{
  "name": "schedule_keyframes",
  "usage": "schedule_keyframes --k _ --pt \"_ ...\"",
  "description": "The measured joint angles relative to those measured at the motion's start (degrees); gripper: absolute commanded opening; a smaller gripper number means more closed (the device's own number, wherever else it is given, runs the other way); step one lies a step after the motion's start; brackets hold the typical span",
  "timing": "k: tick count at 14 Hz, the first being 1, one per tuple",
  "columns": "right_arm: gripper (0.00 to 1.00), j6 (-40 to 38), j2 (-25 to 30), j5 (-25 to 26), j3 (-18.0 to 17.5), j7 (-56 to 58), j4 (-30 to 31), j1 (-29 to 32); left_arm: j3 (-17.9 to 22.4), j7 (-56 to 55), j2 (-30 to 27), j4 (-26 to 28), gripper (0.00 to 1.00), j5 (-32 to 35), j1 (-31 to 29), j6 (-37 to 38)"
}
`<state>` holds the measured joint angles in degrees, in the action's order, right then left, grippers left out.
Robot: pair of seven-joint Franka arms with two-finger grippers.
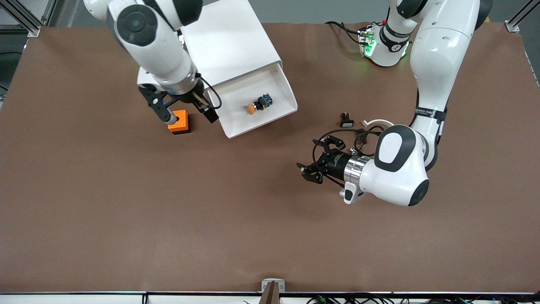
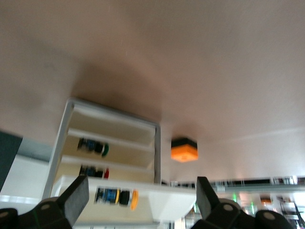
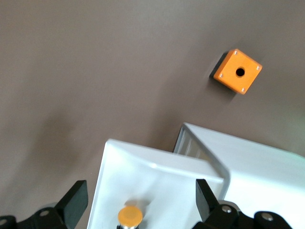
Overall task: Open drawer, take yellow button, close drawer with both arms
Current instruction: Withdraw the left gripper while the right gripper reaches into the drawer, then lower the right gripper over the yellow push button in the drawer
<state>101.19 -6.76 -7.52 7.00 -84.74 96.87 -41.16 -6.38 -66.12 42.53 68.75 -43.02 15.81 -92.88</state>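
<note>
Now you see the button (image 1: pixel 259 104) lying in the pulled-out top drawer (image 1: pixel 276 116), small, light and prone to roll, so pinch its dark body crosswise with the wide-spread right end effector (image 1: pixel 187 110) above the drawer's edge, while the empty, wide left end effector (image 1: pixel 318 158) waits over the tabletop (image 1: pixel 126 219).

A wide counter (image 1: pixel 126 219) covered in plain matte brown fills nearly the whole front view, evenly lit with soft shadows. Along its nearest edge runs a white strip with a small metal bracket (image 1: pixel 273 286) at the middle and tangled cables (image 1: pixel 350 299) beside it. Grey floor and aluminium frame posts (image 1: pixel 25 19) show at the farthest corners.
</note>
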Motion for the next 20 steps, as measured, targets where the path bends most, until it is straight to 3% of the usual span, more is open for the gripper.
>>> schedule_keyframes --k 7,17,20 --pt "1.00 4.64 -3.18 0.31 0.09 -10.31 0.36 -6.77 0.09 4.23 -4.80 -0.25 0.99 9.70 0.11 -6.11" --pt "1.00 9.80 -9.95 1.95 0.14 -17.20 0.42 -13.22 0.05 4.37 -5.53 -0.25 0.99 18.56 1.59 -7.85" --pt "0.96 10.58 -11.15 1.95 0.14 -17.76 0.42 -14.18 0.05 4.37 -5.58 -0.26 0.99 22.68 2.84 -9.98"
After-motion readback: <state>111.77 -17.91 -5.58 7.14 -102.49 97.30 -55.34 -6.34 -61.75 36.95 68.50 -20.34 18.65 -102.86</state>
